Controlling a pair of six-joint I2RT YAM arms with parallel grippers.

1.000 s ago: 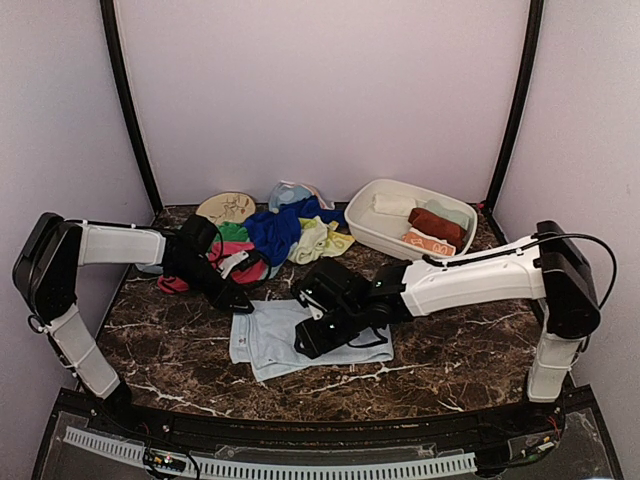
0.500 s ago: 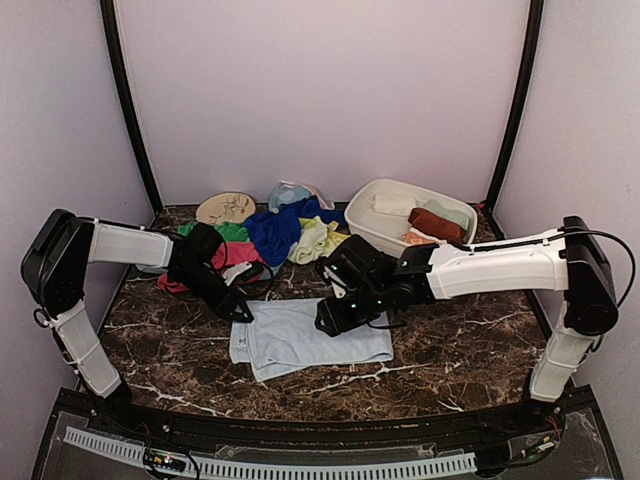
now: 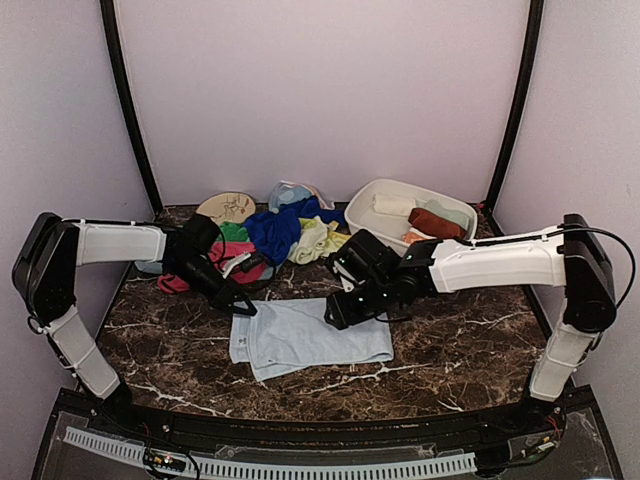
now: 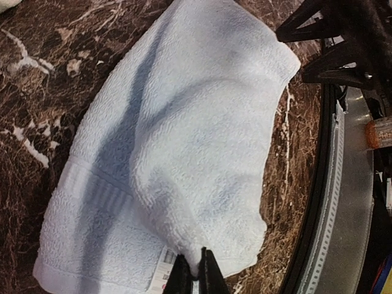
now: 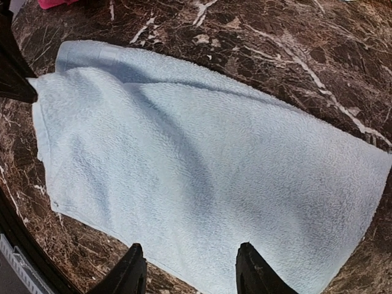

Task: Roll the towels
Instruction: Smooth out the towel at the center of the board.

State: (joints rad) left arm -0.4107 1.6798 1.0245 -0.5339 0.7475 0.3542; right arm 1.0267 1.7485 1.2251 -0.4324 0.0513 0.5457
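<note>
Pale blue towel [image 3: 305,338] lies flat; left gripper [image 4: 195,262] pinches a fold at its far left corner, likely to begin rolling; right gripper [image 5: 190,248] hovers unclenched above.

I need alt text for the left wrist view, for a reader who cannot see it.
The left gripper, at the bottom edge, is shut on a fold of a pale blue terry towel lying loosely folded on a dark brown marble table. A small white label shows beside the grip.
</note>
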